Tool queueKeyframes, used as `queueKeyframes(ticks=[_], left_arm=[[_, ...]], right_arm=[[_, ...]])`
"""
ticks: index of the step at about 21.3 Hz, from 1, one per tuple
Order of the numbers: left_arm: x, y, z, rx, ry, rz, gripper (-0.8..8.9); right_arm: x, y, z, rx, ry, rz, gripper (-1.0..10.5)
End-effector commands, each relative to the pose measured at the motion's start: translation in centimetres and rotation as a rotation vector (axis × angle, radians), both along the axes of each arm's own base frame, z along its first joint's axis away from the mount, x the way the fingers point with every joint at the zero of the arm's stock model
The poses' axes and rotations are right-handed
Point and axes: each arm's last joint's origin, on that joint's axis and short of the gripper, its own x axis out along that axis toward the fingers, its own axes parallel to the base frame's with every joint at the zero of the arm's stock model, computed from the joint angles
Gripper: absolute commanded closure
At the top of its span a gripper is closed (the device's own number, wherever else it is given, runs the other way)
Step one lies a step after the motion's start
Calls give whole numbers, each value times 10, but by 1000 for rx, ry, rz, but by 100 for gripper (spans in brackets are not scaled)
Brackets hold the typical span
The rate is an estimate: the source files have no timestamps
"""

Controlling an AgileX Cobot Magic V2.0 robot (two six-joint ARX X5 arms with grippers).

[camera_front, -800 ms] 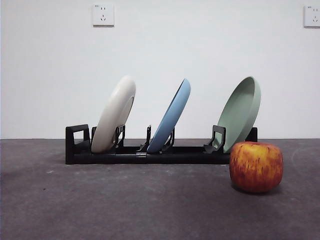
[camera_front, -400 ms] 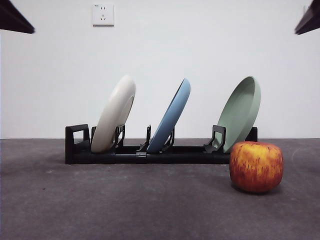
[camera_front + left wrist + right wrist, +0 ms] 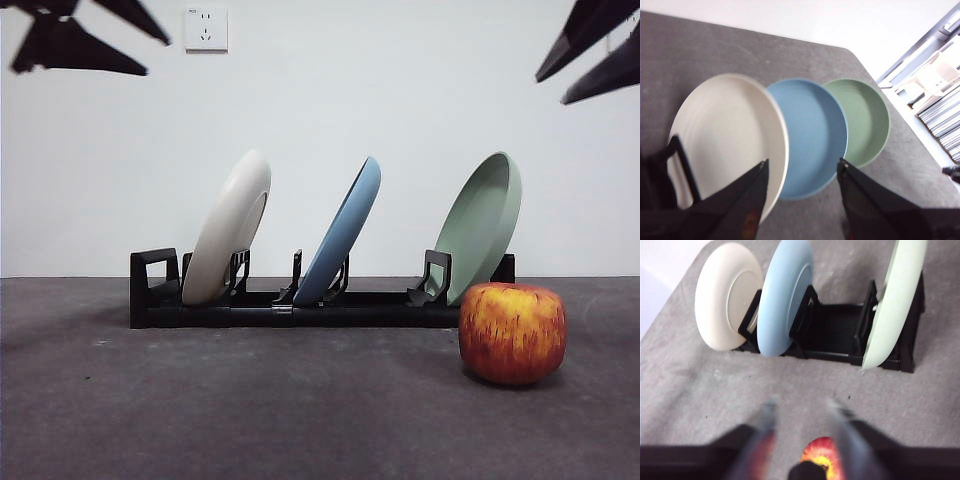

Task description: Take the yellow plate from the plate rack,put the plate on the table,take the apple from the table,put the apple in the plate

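While the yellow plate [image 3: 230, 228] leans in the leftmost slot of the plate rack [image 3: 300, 305], a blue plate [image 3: 343, 232] stands in the middle slot and a pale green plate [image 3: 483, 226] in the right one, all three tilted the same way. The rack sits on the far part of the dark grey tabletop [image 3: 250, 410]. The apple [image 3: 512, 333] rests on the tabletop nearer than the rack, just in front of its right end below the green plate. The left tool [image 3: 801, 172] hangs high above the plates with its jaws spread apart, holding nothing. The right tool [image 3: 800, 407] hovers above the apple, jaws likewise apart and empty. A wall socket [image 3: 206, 29] is on the white wall behind.
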Motion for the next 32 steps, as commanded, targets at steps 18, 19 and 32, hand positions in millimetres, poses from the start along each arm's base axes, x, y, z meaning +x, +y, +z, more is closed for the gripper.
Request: queueKeyframes(ticks=[18,19,32], left_arm=[[86,-90,-47,328,99,-32,796],[86,-90,-47,331,101,-34,822],[37,-92,37,343,45,-94,822]], right_arm=[[0,0,-1,-10,13,3,603],[0,0,-1,-10,14,3,603],[1,-1,-2,-46,12,-45,604]])
